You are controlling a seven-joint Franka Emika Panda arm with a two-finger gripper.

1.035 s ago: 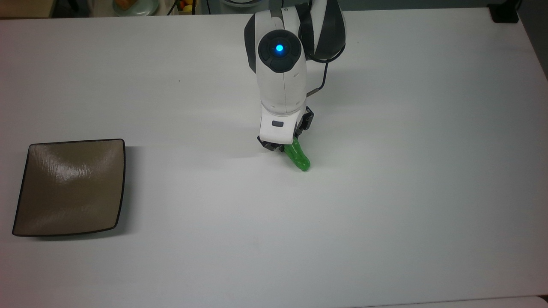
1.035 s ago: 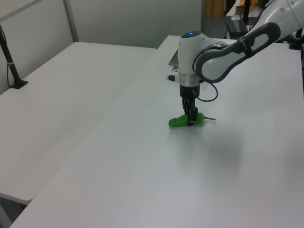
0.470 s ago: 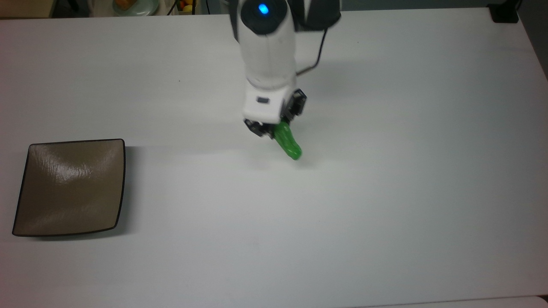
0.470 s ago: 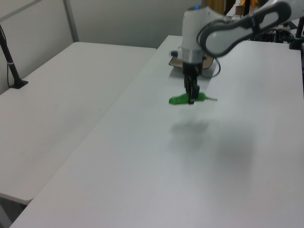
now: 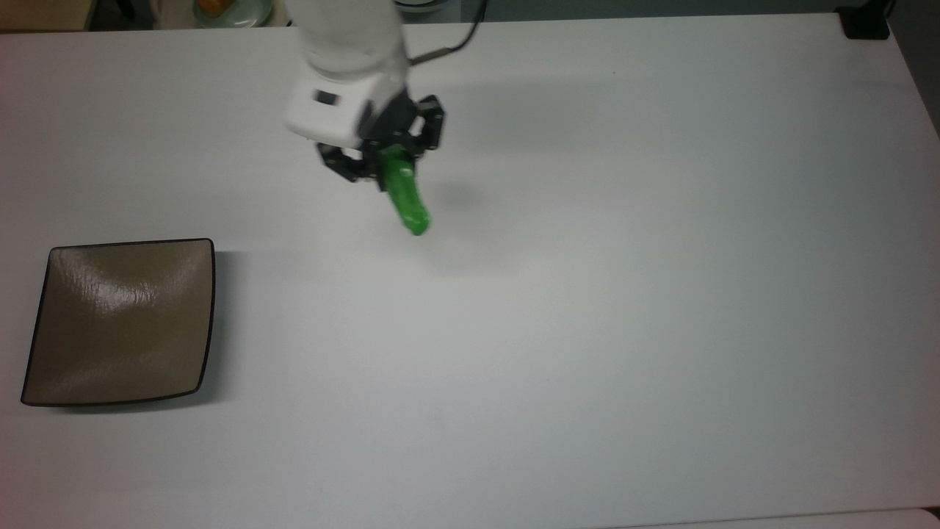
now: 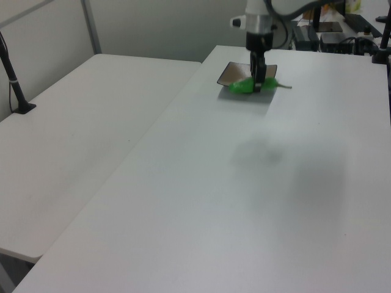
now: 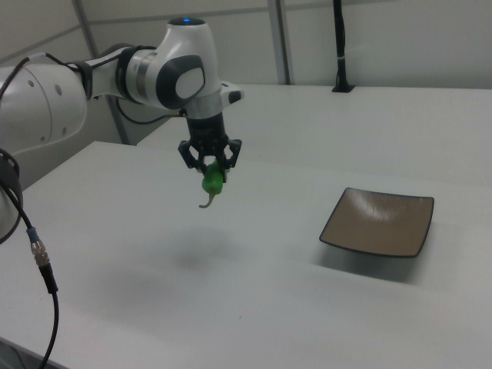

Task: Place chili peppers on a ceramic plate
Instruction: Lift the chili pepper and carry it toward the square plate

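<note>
Green and glossy, the pepper hangs from the gripper in the top view, clamped around its middle so that the blunt tip juts toward the frame's bottom. The fingers are closed on it, as far as its width allows. A soft shadow on the white table lies apart from the pepper, which suggests it is carried in the air, not dragged. The plate sits bare at the top view's left edge, well apart from the load; judged from this, the carry is partly done.

In the left view the gripper holds the pepper roughly level, stem pointing to the left view's right. The plate appears behind it, though overlap here is a matter of sightline, not contact.

In the right view the pepper hangs below the gripper, its thin stem curling downward. The plate lies to the right view's right, near one end of the table, with a dark shadow under the load confirming height above the surface. A grip around the middle probably leaves either end able to swing on release.
</note>
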